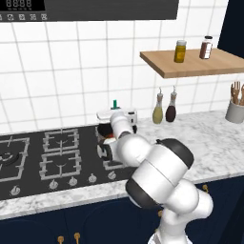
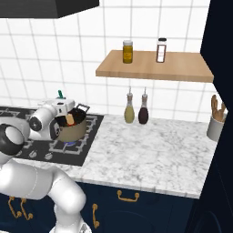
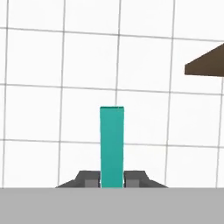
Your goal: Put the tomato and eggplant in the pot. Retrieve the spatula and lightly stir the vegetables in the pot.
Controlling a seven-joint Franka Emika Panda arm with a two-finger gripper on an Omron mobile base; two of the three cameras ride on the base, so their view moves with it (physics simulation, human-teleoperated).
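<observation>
From the left base view, the white robot arm bends over the black stove top (image 1: 57,157) set in the grey marble desk (image 1: 209,138). Its hand (image 1: 116,113) sits above the round tan-gold pot (image 1: 106,135), which is mostly hidden behind the arm. A thin green spatula handle (image 1: 115,104) sticks up from the hand.

From the right base view, the pot (image 2: 73,129) stands on a stove burner, close to the marble desk (image 2: 150,150). The hand (image 2: 63,108) is just over the pot's mouth, with the green spatula (image 2: 60,94) poking up above it. Something pale and something red show inside the pot, but they are too small to name. Two bottles stand on the marble desk under a wooden shelf (image 2: 154,68).

From the hand view, the two dark fingers (image 3: 89,180) are squeezed tight on the green spatula (image 3: 112,146), which stands straight up in front of white wall tiles.
</observation>
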